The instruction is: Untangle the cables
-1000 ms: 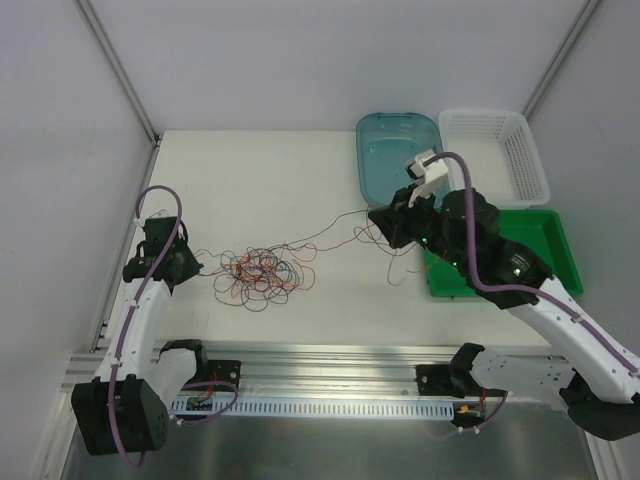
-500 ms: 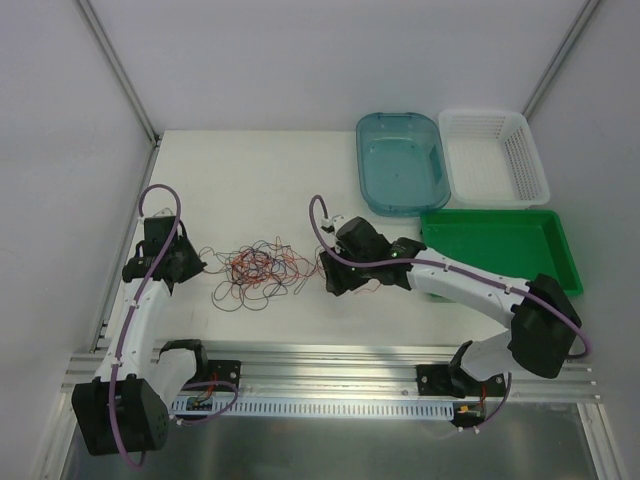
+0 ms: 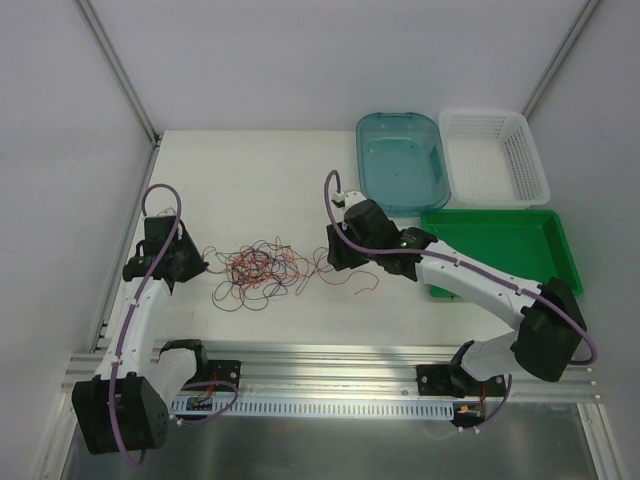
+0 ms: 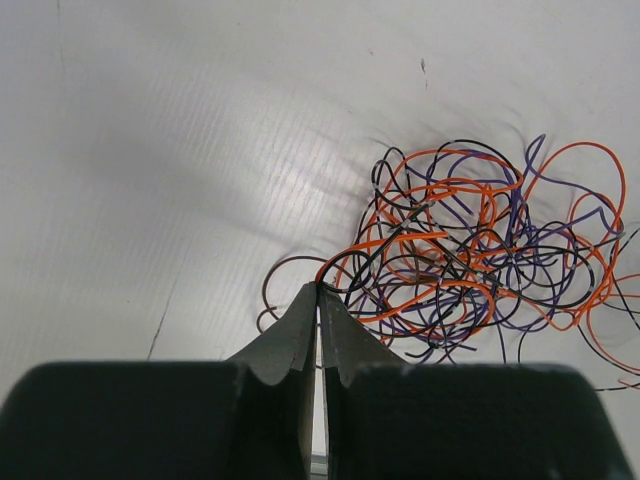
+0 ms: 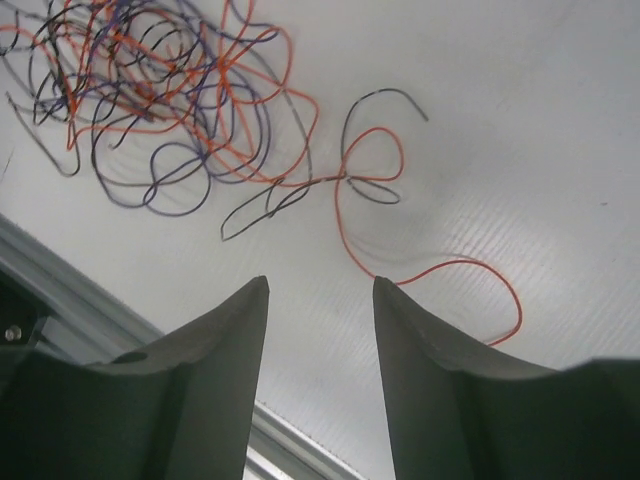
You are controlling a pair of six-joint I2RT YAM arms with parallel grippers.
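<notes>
Top view: the cables (image 3: 258, 270) sit as a loose orange-red, black and purple tangle on the white table (image 3: 250, 180), near its front edge. The left gripper (image 3: 202, 266) is at the tangle's 9 o'clock, jaws pressed together and pinching strands at the bundle's edge. The right gripper (image 3: 333, 256) is at its 3 o'clock, jaws apart, nothing between them. One loose orange-red strand (image 5: 440, 270) trails off towards 4 o'clock, lying flat.
</notes>
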